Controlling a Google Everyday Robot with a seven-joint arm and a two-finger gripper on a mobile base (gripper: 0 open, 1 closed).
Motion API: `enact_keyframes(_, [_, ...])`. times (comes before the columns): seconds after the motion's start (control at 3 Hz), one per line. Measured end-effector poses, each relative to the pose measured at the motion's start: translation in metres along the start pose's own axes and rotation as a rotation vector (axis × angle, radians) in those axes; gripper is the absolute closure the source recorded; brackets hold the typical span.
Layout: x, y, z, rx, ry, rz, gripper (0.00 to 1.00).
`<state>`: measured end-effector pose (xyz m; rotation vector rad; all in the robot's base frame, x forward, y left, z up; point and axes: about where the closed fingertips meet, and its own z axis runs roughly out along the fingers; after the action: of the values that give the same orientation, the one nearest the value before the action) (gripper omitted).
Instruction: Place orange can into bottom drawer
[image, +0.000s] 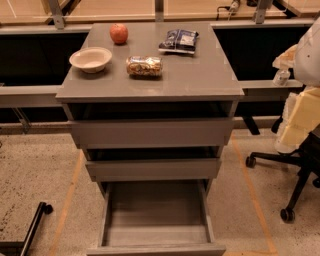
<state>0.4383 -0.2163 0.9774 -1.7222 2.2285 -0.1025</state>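
Observation:
The orange can (144, 65) lies on its side on top of the grey cabinet (200, 75), near the middle. The bottom drawer (156, 235) is pulled out wide and shows a bare grey inside. The two drawers above it are pulled out only slightly. My arm shows as white and cream shapes at the right edge. The gripper (281, 70) is there, to the right of the cabinet top, well apart from the can and holding nothing that I can see.
A cream bowl (91, 59) stands left of the can. A red-orange apple (119, 33) and a dark blue snack bag (179, 40) lie behind it. An office chair base (290, 175) is on the floor at the right. A black stand (30, 227) is at the lower left.

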Motion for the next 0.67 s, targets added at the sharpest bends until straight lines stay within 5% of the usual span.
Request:
enact_keyframes(0.33, [0.0,0.0,0.0,0.0,0.0,0.0,0.0])
enact_keyframes(0.67, [-0.023,-0.022,0.006,0.022,-0.076,-0.031,0.0])
